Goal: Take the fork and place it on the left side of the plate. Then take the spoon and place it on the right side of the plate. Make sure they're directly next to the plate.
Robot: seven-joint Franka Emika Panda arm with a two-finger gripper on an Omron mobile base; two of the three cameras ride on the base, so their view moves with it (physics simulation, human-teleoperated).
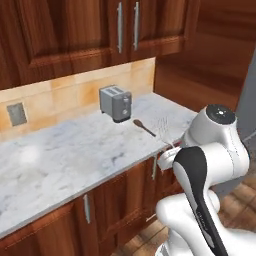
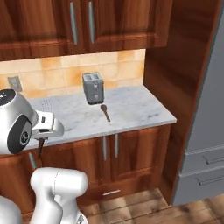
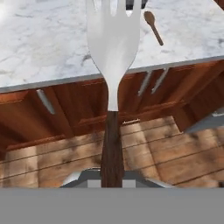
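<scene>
Fork (image 3: 113,52) clamped, apparently past counter (image 3: 43,48) edge; spoon (image 3: 153,27) apart.

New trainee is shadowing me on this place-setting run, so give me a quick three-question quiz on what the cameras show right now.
1. True or false: the gripper is shut on the fork.
2. What lies on the marble counter in front of the toaster? A) a knife B) the wooden spoon C) a cup
3. Fill in: in the hand view the fork's tines point toward the ____.

Key: 1 true. 2 B. 3 counter.
</scene>
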